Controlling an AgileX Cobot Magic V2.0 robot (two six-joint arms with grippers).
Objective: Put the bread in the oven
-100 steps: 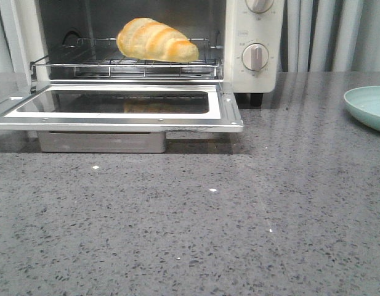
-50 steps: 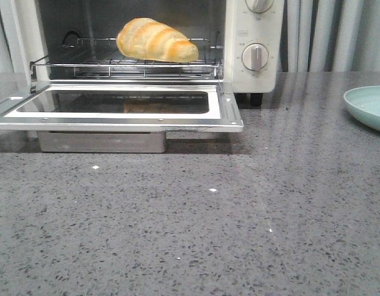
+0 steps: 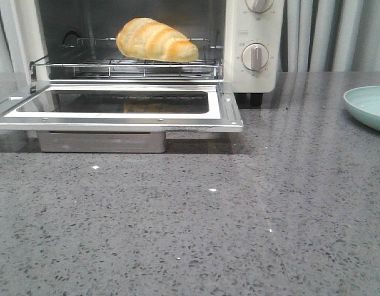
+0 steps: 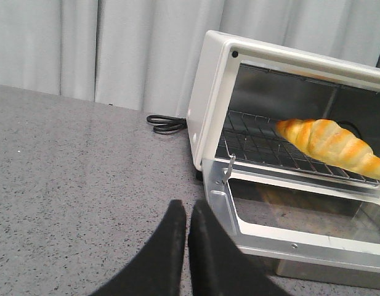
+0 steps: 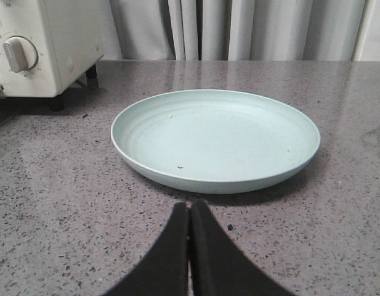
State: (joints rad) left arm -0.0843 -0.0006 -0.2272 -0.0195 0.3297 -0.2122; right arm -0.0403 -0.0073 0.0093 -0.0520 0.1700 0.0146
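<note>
The golden-yellow bread [image 3: 156, 41] lies on the wire rack inside the cream-white oven [image 3: 254, 80], whose glass door [image 3: 116, 106] hangs open and flat. It also shows on the rack in the left wrist view [image 4: 331, 145]. My left gripper [image 4: 187, 209] is shut and empty, low over the counter just off the oven door's corner. My right gripper [image 5: 190, 208] is shut and empty, just in front of a pale green plate [image 5: 214, 139]. Neither gripper shows in the front view.
The pale green plate [image 3: 369, 106] sits at the counter's right edge, bare of food. The open door [image 4: 288, 228] juts out over the grey speckled counter [image 3: 196, 228]. A black power cord [image 4: 166, 124] lies beside the oven. Grey curtains hang behind.
</note>
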